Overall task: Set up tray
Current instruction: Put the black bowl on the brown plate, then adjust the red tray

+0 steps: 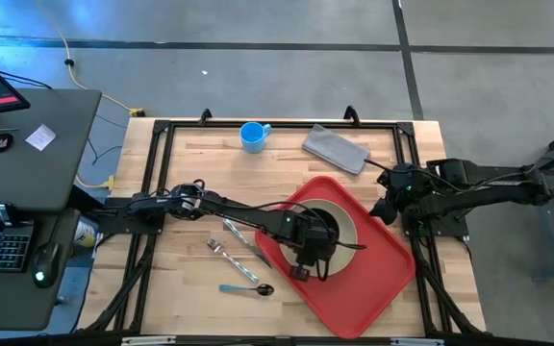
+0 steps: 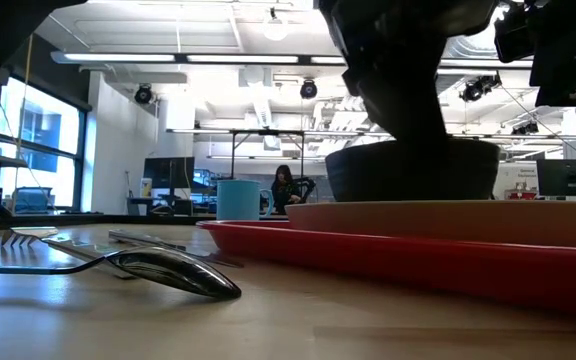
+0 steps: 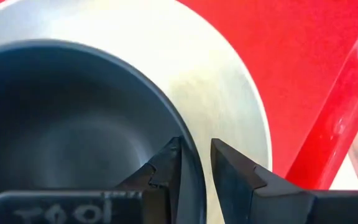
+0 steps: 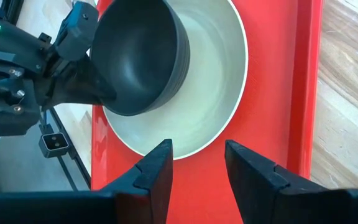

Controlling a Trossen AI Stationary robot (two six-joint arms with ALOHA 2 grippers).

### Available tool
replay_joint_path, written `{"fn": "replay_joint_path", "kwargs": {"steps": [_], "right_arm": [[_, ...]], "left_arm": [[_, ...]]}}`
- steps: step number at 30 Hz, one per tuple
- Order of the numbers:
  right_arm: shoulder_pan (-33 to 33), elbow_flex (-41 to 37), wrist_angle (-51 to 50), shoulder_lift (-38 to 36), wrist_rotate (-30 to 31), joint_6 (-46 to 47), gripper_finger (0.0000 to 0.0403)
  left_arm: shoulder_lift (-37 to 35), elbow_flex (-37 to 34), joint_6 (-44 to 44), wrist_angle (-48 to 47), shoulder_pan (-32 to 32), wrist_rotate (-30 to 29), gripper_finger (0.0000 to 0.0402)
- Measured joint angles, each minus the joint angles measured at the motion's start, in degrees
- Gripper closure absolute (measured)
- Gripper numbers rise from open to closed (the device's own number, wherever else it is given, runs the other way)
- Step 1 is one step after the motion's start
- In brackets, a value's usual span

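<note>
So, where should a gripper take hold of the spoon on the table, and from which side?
Probably the spoon is best gripped at the middle of its light blue handle, coming straight down from above. It lies flat on the bare wood, apart from the fork and the red tray, so there is room on both sides. The handle is narrow, so the fingers should close across it.

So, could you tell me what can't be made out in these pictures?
- High view: the left gripper covers most of the dark bowl on the plate.
- Low view: the tray is cut off by the right edge.
- Low view: the spoon's handle is cut off by the left edge.
</note>
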Motion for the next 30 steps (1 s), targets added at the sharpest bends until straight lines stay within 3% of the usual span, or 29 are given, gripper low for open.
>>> {"fn": "replay_joint_path", "kwargs": {"steps": [24,30], "right_arm": [[0.01,-0.02,0.39,-0.02,2.53,-1.90,0.0265],[0.16,-0.02,3.09,-0.02,2.56,-1.06,0.0265]], "left_arm": [[-0.02,0.02,-1.17,5.74,0.00,0.71,0.0280],[-0.79,6.15,-2.70,1.14,-0.02,-3.12,0.0280]]}}
